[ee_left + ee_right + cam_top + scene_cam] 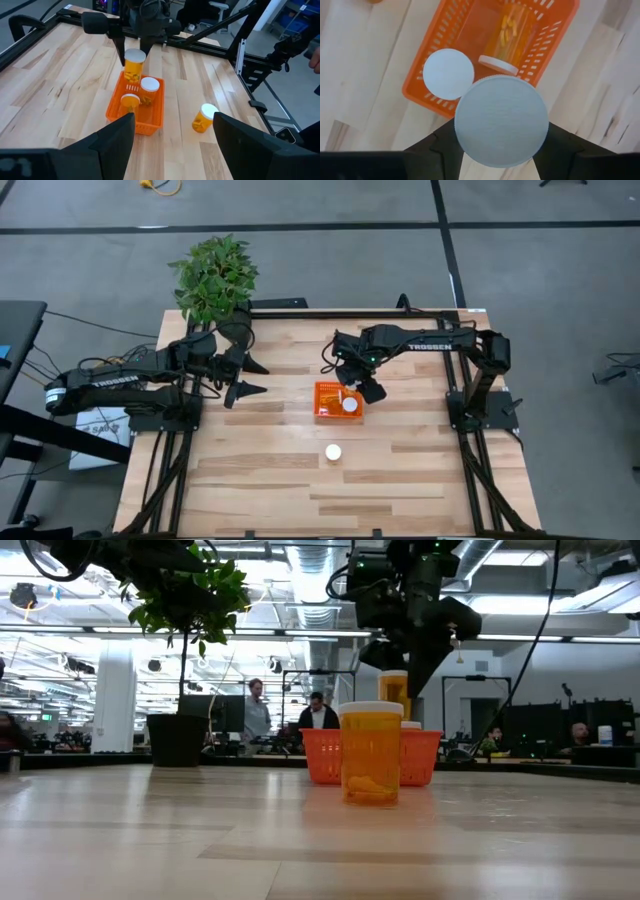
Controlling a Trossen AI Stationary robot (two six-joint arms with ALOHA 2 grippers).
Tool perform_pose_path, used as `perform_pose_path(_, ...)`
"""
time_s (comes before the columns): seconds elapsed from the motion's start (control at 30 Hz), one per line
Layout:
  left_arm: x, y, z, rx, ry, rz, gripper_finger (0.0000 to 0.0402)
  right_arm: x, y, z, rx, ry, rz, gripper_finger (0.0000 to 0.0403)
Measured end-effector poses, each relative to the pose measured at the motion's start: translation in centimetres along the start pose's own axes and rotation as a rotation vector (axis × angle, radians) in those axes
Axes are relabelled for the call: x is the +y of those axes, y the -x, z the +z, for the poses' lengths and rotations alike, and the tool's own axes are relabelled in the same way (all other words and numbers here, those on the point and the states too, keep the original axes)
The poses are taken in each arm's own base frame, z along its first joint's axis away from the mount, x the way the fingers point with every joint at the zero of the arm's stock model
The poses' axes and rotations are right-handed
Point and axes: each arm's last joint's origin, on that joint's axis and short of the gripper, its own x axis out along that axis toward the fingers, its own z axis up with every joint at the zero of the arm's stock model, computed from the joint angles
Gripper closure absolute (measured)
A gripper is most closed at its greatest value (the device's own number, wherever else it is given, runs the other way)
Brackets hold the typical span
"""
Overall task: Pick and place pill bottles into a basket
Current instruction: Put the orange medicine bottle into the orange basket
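Gripping a pill bottle (pixel 134 65) by its sides, the right gripper (pixel 352 383) hung just above the orange basket (pixel 324 412), at the edge nearest the right arm's base, with the bottle upright and its white cap facing up at the wrist camera. Two more bottles were already inside the basket: one standing (pixel 149 90) with its white cap up, one lying on its side (pixel 507 37) with pills visible through the wall. A fourth bottle (pixel 333 452) stood on the wooden table (pixel 250 480) just outside the basket, toward the front edge, nothing touching it. Off to the basket's left, well apart, the left gripper (pixel 246 378) waited with its fingers spread and holding nothing, close to a potted plant (pixel 214 275) at the table's back corner.
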Motion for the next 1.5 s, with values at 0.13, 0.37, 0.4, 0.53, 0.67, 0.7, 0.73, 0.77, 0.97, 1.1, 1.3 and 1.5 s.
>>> perform_pose_path(0.13,0.0,0.0,0.0,0.0,0.001,-0.001,0.0142,-0.04,0.0,0.05,-0.005,0.005,-0.005,0.0212)
perform_pose_path(0.37,-0.01,0.0,0.0,0.0,0.0,-0.002,0.0142,-0.03,0.0,0.04,-0.004,-0.031,-0.004,0.0212)
perform_pose_path(0.4,-0.01,0.0,0.0,0.0,0.0,-0.001,0.0142,-0.03,0.0,0.04,-0.004,-0.036,-0.004,0.0214)
perform_pose_path(0.53,-0.01,0.0,0.01,0.0,0.0,-0.001,0.0142,-0.03,0.0,0.04,-0.004,-0.042,-0.004,0.0218)
perform_pose_path(0.67,-0.01,0.0,0.0,0.0,0.0,-0.001,0.0142,-0.04,0.0,0.03,-0.002,-0.069,-0.006,0.0213)
perform_pose_path(0.7,-0.01,0.0,0.01,-0.001,0.0,-0.002,0.0142,-0.05,0.0,0.03,0.001,-0.078,-0.01,0.0211)
perform_pose_path(0.73,-0.01,0.0,0.01,-0.001,0.0,-0.002,0.0142,-0.06,0.0,0.02,0.003,-0.085,-0.014,0.0211)
perform_pose_path(0.77,-0.01,0.0,0.0,0.0,0.0,-0.001,0.0142,-0.07,0.0,0.0,0.007,-0.094,-0.018,0.0211)
perform_pose_path(0.97,-0.01,0.0,0.01,-0.001,0.0,-0.002,0.0142,0.14,-0.06,0.11,0.016,-0.11,-0.021,0.0219)
perform_pose_path(1.1,-0.01,0.0,0.01,-0.001,0.0,-0.002,0.0142,0.7,-0.17,0.44,0.022,-0.091,-0.012,0.0218)
perform_pose_path(1.3,-0.01,0.0,0.01,-0.001,-0.001,-0.002,0.0142,0.67,-0.17,0.43,0.022,-0.081,-0.013,0.0214)
perform_pose_path(1.5,-0.01,0.0,0.01,-0.001,-0.001,-0.002,0.0142,0.13,-0.06,0.03,0.034,-0.078,-0.036,0.022)
